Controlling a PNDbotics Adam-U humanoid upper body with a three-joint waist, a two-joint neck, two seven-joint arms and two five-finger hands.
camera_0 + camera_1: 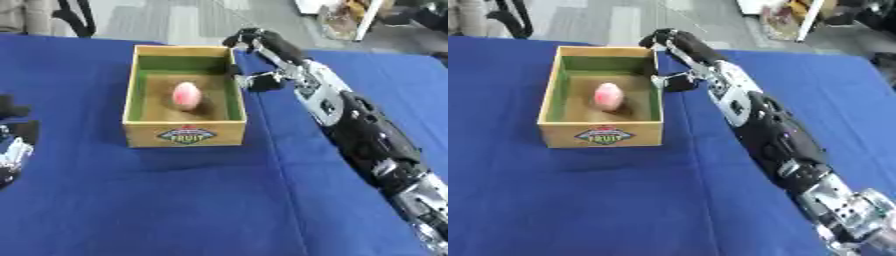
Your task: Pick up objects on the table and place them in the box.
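A wooden box (184,134) with a green inner lining and a fruit label on its front stands on the blue table. A pink, egg-shaped object (186,95) lies inside it on the brown floor. My right hand (267,47) hovers at the box's far right corner, just outside the rim, with fingers relaxed and thumb (254,80) spread toward the box wall; it holds nothing. My left hand (13,145) shows only partly at the left edge of the left eye view, well away from the box.
The blue tablecloth (175,200) covers the table in front and to both sides of the box. My right arm (772,135) stretches diagonally across the right side. Beyond the far table edge are grey floor, chair legs and clutter.
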